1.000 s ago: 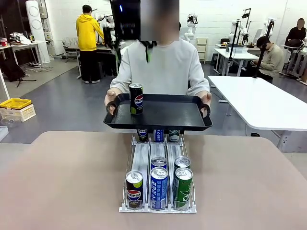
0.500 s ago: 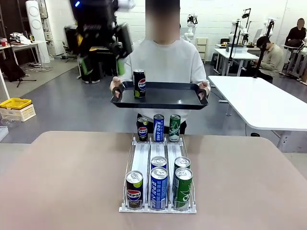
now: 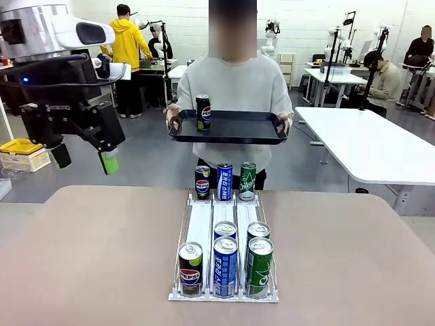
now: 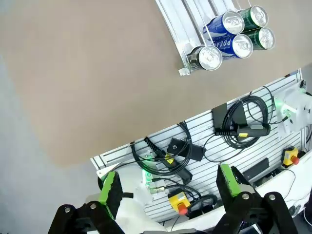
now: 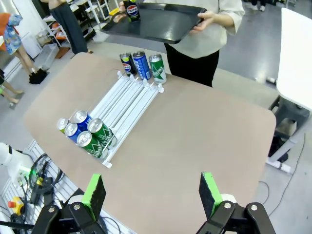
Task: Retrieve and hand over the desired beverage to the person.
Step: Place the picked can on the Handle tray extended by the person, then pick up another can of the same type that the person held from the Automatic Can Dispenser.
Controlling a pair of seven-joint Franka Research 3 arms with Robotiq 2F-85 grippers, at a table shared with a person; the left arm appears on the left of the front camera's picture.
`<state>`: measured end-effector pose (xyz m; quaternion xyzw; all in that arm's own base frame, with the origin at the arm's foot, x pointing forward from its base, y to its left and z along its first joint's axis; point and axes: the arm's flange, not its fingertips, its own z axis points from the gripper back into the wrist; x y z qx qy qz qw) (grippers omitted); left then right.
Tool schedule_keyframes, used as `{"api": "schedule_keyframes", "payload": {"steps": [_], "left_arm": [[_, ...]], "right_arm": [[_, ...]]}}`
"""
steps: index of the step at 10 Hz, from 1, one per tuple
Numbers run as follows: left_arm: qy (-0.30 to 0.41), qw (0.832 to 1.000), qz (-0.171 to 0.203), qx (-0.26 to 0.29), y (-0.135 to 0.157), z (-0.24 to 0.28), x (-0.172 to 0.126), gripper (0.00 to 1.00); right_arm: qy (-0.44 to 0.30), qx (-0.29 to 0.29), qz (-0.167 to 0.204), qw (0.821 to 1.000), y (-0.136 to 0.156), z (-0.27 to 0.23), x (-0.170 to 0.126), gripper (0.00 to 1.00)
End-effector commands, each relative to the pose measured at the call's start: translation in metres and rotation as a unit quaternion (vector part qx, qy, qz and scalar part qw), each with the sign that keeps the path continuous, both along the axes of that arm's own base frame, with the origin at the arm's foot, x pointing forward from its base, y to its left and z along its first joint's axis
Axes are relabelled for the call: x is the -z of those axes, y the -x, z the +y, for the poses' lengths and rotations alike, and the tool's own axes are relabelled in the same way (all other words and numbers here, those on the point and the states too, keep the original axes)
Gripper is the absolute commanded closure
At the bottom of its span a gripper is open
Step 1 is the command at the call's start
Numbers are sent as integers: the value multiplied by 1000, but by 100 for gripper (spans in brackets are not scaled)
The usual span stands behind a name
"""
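Observation:
The person (image 3: 234, 85) in a light grey top stands at the table's far side and holds a flat black tray (image 3: 238, 129) with both hands. A black Pepsi can (image 3: 202, 112) stands upright on the tray's left part; it shows too as the can (image 5: 130, 9) on the tray (image 5: 161, 22) in the right wrist view. My left gripper (image 3: 85, 160) hangs open and empty in the air at the left, well apart from the tray. Its green pads (image 4: 109, 187) stand wide over the table's near edge. My right gripper (image 5: 152, 194) is open and empty, high above the near side.
A metal can rack (image 3: 224, 234) lies mid-table, with three upright cans (image 3: 225, 180) at its far end and several cans (image 3: 225, 266) at its near end. The brown table (image 3: 88, 258) spreads to both sides. White tables (image 3: 370, 146) stand behind at right.
My left arm has swung away from the tray, leftwards and down, with nothing in its jaws. The person has lifted the tray with the Pepsi can and drawn it closer to the chest.

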<state>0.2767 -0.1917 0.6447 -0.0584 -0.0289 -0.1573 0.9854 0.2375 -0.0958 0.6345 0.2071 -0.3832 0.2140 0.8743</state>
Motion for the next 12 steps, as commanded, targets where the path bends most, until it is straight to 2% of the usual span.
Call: {"api": "schedule_keyframes", "payload": {"steps": [1, 2, 8, 9, 10, 12], "left_arm": [[-31, 998, -4, -58, -19, -6, 0, 0], [0, 1000, 0, 0, 0, 0, 0, 0], [-6, 1000, -3, -11, -3, -1, 0, 0], [57, 995, -21, 78, 1, 20, -20, 0], [116, 985, -74, 106, -4, 48, -39, 0], [238, 944, -157, 169, -2, 115, -63, 0]], "right_arm": [[-6, -9, -2, 1000, -1, 1, 0, 0], [-6, -9, -2, 1000, -1, 1, 0, 0], [-6, -9, -2, 1000, -1, 1, 0, 0], [-6, -9, -2, 1000, -1, 1, 0, 0], [-6, -9, -2, 1000, -1, 1, 0, 0], [-6, -9, -2, 1000, -1, 1, 0, 0]]}}
